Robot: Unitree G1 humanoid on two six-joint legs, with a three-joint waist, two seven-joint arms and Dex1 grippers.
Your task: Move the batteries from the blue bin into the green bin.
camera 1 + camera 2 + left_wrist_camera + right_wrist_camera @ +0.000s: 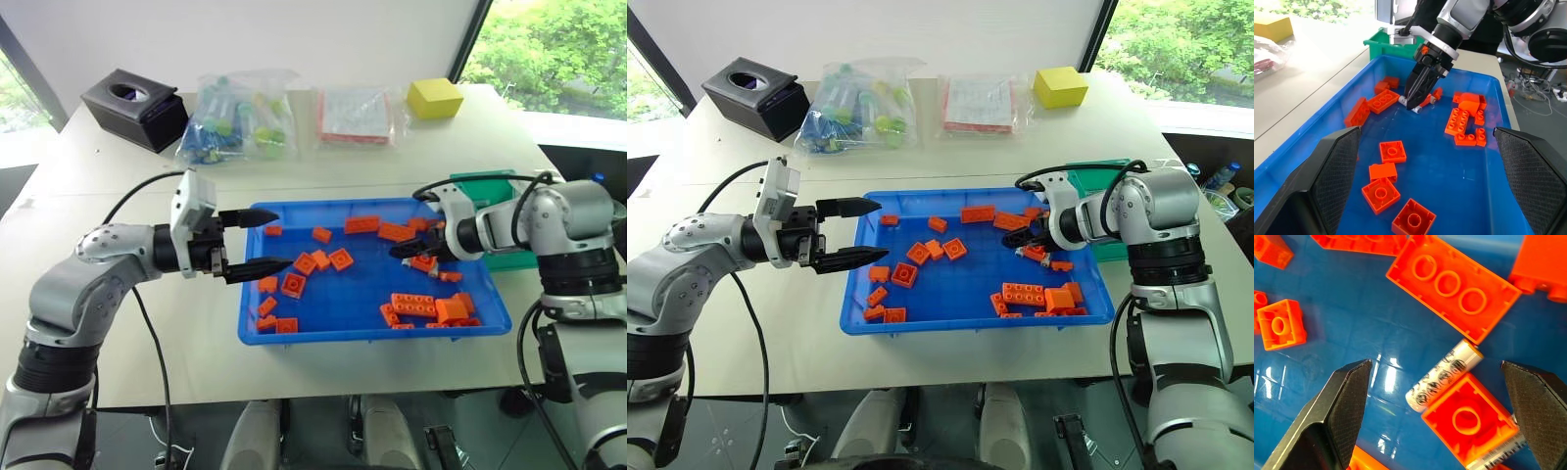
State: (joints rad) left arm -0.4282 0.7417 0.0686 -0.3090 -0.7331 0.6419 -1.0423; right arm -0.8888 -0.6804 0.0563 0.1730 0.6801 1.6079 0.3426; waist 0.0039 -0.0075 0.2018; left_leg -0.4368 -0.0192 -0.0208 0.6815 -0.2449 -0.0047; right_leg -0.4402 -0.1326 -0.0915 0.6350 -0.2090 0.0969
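Right gripper (pixel 1435 396) over batteries in blue bin (pixel 343 333), fingers spread wide, holding nothing.

One battery (pixel 1444 375) flat on bin floor between the open fingers, touching a small orange brick (pixel 1468 419); second battery (pixel 1506 445) partly hidden under that brick. Left gripper (pixel 257 242) at bin's 9 o'clock rim, fingers apart, empty. Green bin (pixel 490 188) beside blue bin at 2 o'clock.

This looks like an office or robotics test room: a plain beige table (pixel 323 166) stands by big windows with green trees (pixel 549 49) outside. Along its far edge sit a black tissue box (pixel 134 106), clear plastic bags of small parts (pixel 238 117) and a yellow foam block (pixel 435 98). Loose cables (pixel 1542 93) trail on the floor.
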